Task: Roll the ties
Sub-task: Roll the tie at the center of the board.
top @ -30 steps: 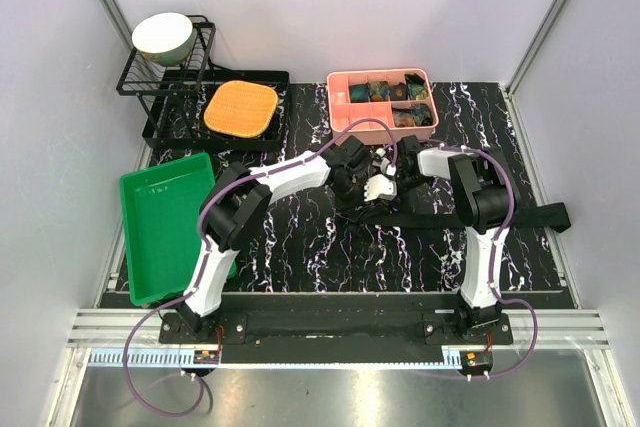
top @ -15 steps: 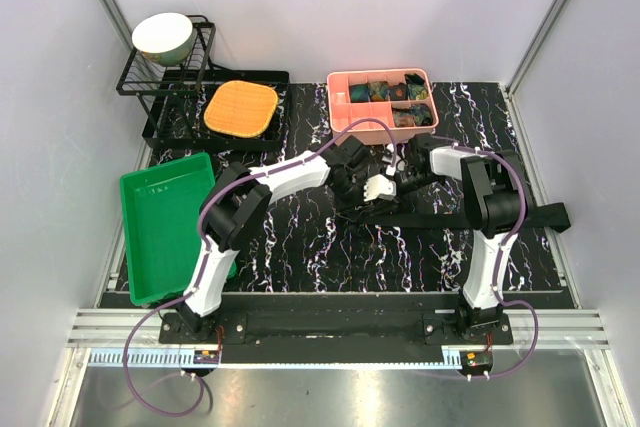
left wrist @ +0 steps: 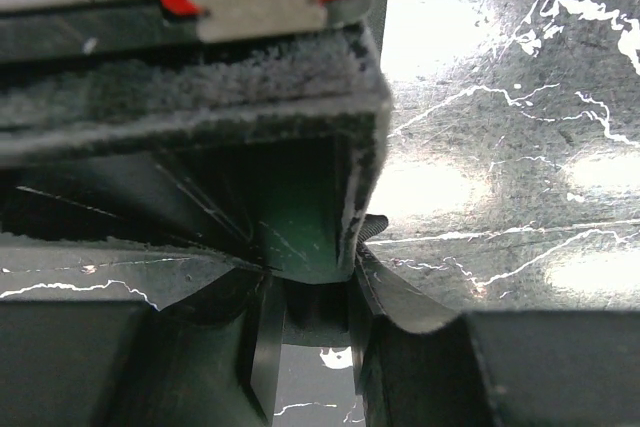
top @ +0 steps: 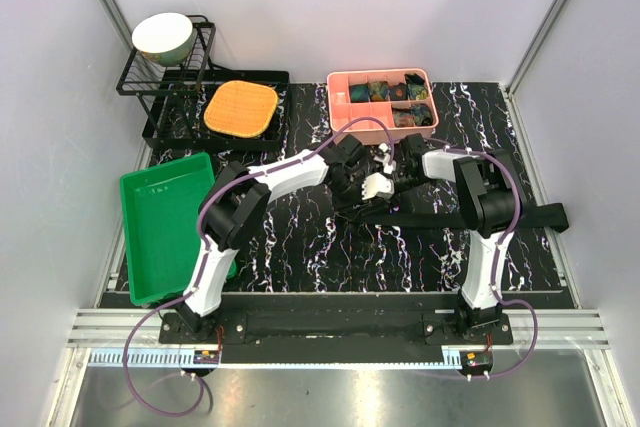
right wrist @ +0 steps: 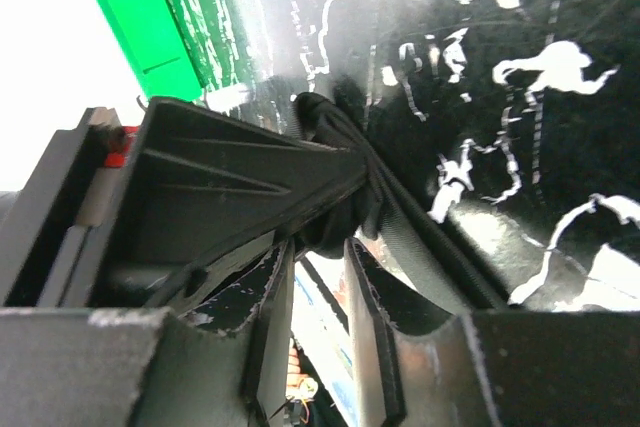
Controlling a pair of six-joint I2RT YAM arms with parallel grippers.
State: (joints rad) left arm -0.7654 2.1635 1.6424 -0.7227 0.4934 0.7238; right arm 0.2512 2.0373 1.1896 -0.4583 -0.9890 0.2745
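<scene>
Tie (top: 540, 215) roll obsc. by jaws

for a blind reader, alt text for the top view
The left gripper and right gripper meet at one end of a long black fabric necktie lying across a black marbled table, near a pink compartment box.

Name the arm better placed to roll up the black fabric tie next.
Left, probably: the left gripper seems closed on the black fabric tie at its rolled end, though the right gripper beside it also has the tie between its jaws.
</scene>
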